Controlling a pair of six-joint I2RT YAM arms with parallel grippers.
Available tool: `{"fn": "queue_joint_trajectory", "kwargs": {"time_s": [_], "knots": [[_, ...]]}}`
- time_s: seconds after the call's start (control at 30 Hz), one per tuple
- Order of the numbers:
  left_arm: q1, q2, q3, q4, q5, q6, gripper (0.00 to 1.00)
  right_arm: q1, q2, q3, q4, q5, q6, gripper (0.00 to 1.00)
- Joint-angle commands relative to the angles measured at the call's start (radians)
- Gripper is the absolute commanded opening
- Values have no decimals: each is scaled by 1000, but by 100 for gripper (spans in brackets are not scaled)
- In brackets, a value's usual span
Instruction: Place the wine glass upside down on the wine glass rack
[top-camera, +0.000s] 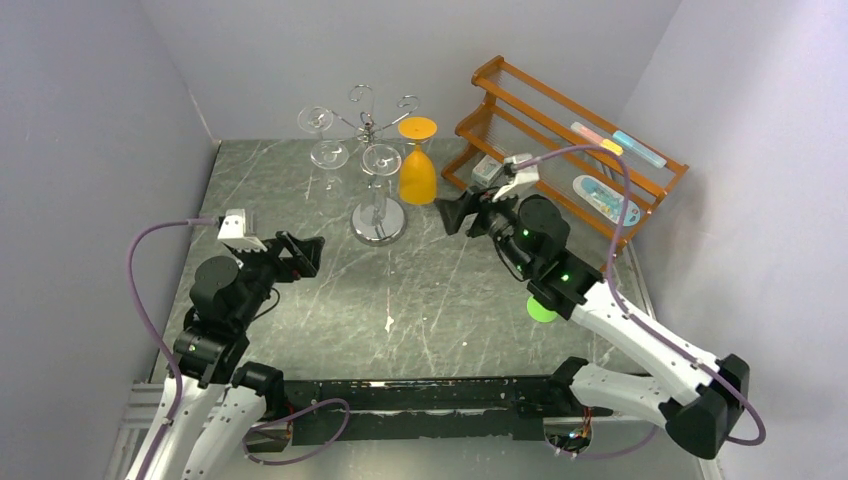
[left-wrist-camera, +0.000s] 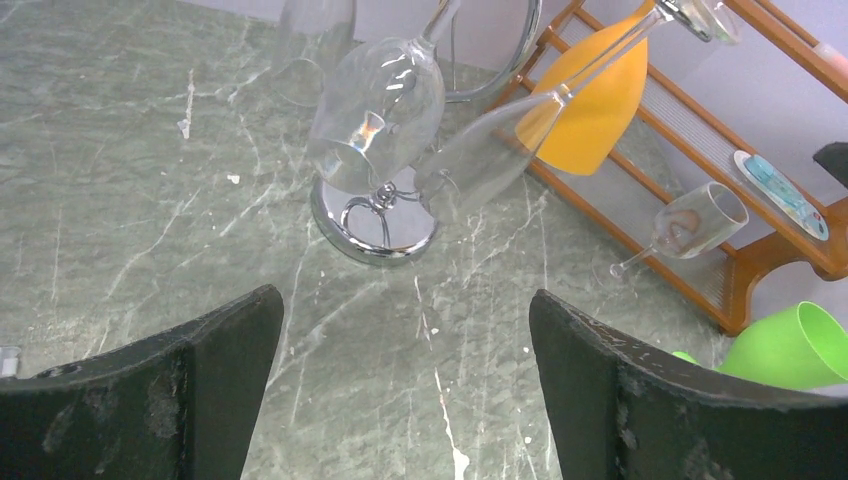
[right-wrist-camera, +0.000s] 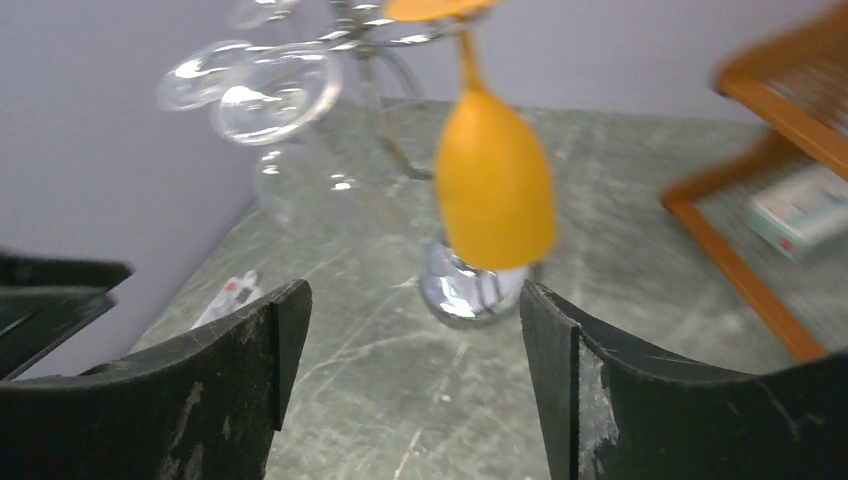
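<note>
The chrome wine glass rack (top-camera: 378, 228) stands at the back of the table, its scroll arms up top. An orange wine glass (top-camera: 418, 172) hangs upside down from its right arm, foot uppermost. In the right wrist view the orange wine glass (right-wrist-camera: 495, 190) hangs just beyond my right gripper (right-wrist-camera: 412, 330), which is open and empty. The right gripper (top-camera: 455, 213) sits just right of the rack. My left gripper (top-camera: 305, 252) is open and empty, left of the rack base (left-wrist-camera: 375, 225).
Clear glasses (top-camera: 330, 150) hang on three of the rack's other arms. An orange-brown wooden shelf (top-camera: 570, 140) stands at the back right, with a clear glass (left-wrist-camera: 690, 225) lying at its foot. A green cup (left-wrist-camera: 795, 345) lies near the right arm.
</note>
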Motion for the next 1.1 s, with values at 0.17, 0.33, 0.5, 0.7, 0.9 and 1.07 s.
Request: {"fn": "queue_joint_trajectory", "kwargs": {"time_s": [0.17, 0.33, 0.5, 0.7, 0.9, 1.07], "knots": [[5, -25, 26, 27, -3, 11, 96, -19, 33, 165, -601, 683, 274, 82], [5, -23, 11, 39, 17, 10, 97, -64, 141, 173, -604, 756, 326, 77], [5, -24, 19, 9, 6, 6, 96, -188, 229, 180, -529, 647, 296, 68], [5, -36, 13, -4, 9, -6, 97, -292, 291, 178, -464, 516, 240, 62], [5, -21, 21, -9, 12, -8, 96, -318, 355, 181, -450, 377, 196, 50], [5, -12, 26, -12, 15, -13, 95, -320, 383, 183, -460, 354, 185, 28]]}}
